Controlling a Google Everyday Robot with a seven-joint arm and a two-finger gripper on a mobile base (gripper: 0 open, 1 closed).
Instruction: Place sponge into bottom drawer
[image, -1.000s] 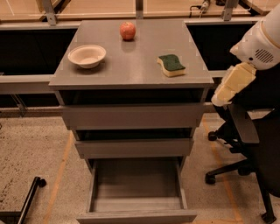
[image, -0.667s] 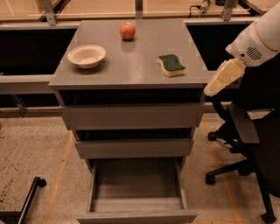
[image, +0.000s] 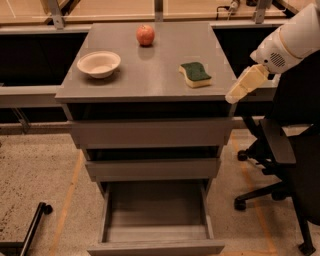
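Observation:
The sponge (image: 195, 74), pale yellow with a dark green top, lies on the grey cabinet top (image: 150, 65) near its right edge. The bottom drawer (image: 156, 217) is pulled out and its inside looks empty. My gripper (image: 235, 95) hangs at the end of the white arm just off the cabinet's right edge, a little right of and below the sponge, not touching it.
A white bowl (image: 99, 63) sits at the left of the cabinet top and a red apple (image: 145, 35) at the back. Two shallower drawers (image: 150, 132) above are slightly pulled out. A black office chair (image: 285, 165) stands at the right. A black bar (image: 32, 227) lies at the lower left.
My gripper has moved left and up, from beside the chair toward the cabinet's right edge and closer to the sponge. Nothing else has moved.

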